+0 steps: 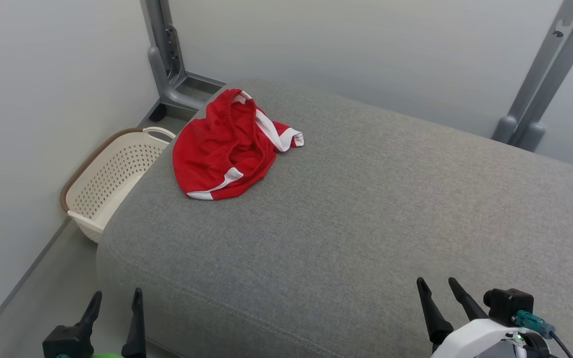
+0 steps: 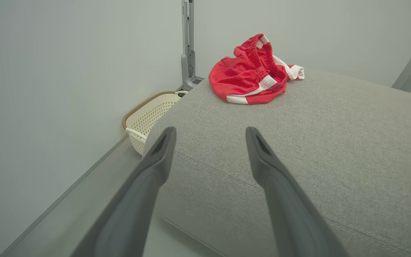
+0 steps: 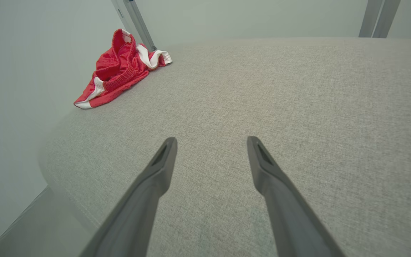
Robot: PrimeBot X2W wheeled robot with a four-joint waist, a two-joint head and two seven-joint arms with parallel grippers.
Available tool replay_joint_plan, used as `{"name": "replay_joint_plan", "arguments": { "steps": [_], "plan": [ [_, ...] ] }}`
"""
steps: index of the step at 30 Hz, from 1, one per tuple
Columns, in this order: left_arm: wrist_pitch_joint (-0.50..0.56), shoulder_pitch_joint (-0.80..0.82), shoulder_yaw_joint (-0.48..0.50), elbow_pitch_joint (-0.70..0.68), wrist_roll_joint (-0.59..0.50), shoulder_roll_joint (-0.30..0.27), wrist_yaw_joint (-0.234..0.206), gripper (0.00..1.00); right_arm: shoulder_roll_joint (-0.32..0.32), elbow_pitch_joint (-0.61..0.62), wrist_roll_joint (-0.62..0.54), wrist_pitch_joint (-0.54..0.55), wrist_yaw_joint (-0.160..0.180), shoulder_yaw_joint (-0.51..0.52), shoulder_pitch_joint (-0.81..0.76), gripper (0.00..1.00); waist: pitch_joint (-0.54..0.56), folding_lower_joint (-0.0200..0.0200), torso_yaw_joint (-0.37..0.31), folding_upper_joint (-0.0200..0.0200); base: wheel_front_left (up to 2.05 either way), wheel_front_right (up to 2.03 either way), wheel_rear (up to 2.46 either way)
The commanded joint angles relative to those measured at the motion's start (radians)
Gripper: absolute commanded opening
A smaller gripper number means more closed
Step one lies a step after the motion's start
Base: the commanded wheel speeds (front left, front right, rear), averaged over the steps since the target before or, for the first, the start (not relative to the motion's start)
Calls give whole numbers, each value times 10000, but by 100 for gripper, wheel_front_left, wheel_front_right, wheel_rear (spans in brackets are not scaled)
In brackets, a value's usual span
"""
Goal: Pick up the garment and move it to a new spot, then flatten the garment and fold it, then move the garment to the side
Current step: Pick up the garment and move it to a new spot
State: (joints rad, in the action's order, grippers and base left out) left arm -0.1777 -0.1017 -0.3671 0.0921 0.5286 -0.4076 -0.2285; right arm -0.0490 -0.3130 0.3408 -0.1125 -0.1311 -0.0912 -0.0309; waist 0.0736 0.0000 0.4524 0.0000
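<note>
The job is at its very start. The first step is to pick up the garment (image 1: 219, 151), and nothing has hold of it yet.

The garment is a pair of red shorts with white stripes. It lies in a bunched heap on the big grey cushion (image 1: 346, 214), up at the far left corner. A pale basket (image 1: 112, 174) sits on the floor just beside that corner.

The left gripper (image 1: 118, 292) hangs at the near left edge of the cushion. The right gripper (image 1: 435, 281) hangs at the near right edge. Both sets of jaws are spread wide with nothing in them. Both are well apart from the shorts.

I think the next move is a long reach forward and a little to the right with the left arm. The left arm looks closer. The jaws should come down on a raised fold and pinch it.

The heap is longer one way. In the head view it runs from the far corner back toward the robot, leaning a little left. The stretchy waist stands up at the far end. One white-edged leg pokes out to the right.
</note>
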Motion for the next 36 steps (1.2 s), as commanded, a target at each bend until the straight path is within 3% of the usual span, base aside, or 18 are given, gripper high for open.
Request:
{"name": "replay_joint_plan", "arguments": {
  "steps": [1,13,17,21,29,36],
  "plan": [
    [-58,-107,42,-62,78,-54,-24,100,-31,-21,-5,8,8,-8,112,100,2,0,233,0,0,0,0],
    [23,35,-19,-22,185,39,-82,100,-31,-58,-120,72,8,-24,32,100,31,0,181,0,0,0,0],
    [327,475,-87,251,283,-20,128,100,-31,81,-156,135,6,34,-101,100,35,0,127,0,0,0,0],
    [1006,1601,-318,796,353,-82,632,100,-33,392,-328,329,6,-21,-23,100,-309,0,-81,0,0,0,0],
    [2170,5114,-1000,3104,320,355,2149,100,-33,1698,-1192,1259,6,-69,410,100,-1804,0,-869,0,0,0,0],
    [2702,7602,-913,5115,648,870,2730,100,-33,2967,-1872,2071,6,-95,675,100,-3218,0,-1662,0,0,0,0]
  ]
}}
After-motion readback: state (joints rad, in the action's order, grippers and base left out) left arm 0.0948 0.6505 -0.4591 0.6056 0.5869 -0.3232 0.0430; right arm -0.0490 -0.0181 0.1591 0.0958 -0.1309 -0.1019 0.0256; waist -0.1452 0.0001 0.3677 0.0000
